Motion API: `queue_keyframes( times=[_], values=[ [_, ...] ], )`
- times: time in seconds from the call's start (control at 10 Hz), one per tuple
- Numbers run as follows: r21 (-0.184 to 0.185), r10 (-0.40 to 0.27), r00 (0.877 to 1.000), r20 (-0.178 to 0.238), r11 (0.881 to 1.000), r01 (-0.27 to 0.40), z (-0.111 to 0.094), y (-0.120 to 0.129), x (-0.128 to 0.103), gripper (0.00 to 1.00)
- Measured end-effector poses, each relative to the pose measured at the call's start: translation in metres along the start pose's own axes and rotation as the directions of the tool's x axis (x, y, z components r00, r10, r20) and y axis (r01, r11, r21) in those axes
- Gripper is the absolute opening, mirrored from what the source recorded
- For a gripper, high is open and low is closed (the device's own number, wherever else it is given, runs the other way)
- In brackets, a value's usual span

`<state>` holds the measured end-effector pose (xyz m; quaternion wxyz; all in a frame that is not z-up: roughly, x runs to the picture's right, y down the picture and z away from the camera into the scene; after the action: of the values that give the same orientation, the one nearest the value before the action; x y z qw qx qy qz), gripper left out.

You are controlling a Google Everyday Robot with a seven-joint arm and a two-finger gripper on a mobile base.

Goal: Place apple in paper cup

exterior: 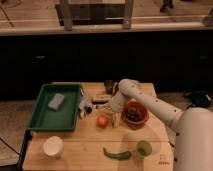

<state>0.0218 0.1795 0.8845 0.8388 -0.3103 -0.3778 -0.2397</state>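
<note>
The apple (pixel 102 121) is a small orange-red fruit lying near the middle of the wooden table (pixel 85 145). The paper cup (pixel 53 146) is short, white and wide-mouthed, and stands upright near the table's front left corner. My gripper (pixel 114 118) hangs at the end of the white arm (pixel 150 102), which reaches in from the right. It is just behind the apple and close to it, low over the table. The cup is well to the front left of both.
A green tray (pixel 42 117) holding a pale blue sponge (pixel 56 101) lies at the back left. A reddish-brown bowl (pixel 135 113) of dark items sits right of the gripper. A long green pepper (pixel 117 154) and a pale green round object (pixel 144 147) lie at the front right.
</note>
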Motion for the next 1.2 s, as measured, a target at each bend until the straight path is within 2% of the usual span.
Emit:
queue_keyframes(
  times=[0.1, 0.2, 0.5, 1.0, 1.1, 1.2],
  values=[
    [0.0, 0.0, 1.0, 0.0, 1.0, 0.0, 0.0, 0.0, 0.0, 0.65],
    [-0.001, 0.0, 1.0, 0.0, 1.0, 0.0, -0.001, 0.0, 0.0, 0.64],
    [0.001, 0.003, 1.0, -0.002, 1.0, -0.003, -0.002, 0.001, 0.001, 0.8],
    [-0.002, -0.001, 1.0, -0.001, 1.0, 0.001, -0.003, 0.001, 0.0, 0.8],
    [-0.011, -0.013, 1.0, -0.001, 1.0, 0.013, -0.003, 0.003, -0.002, 0.8],
    [-0.035, -0.045, 0.999, 0.009, 0.998, 0.045, -0.002, 0.007, -0.014, 0.8]
  ],
)
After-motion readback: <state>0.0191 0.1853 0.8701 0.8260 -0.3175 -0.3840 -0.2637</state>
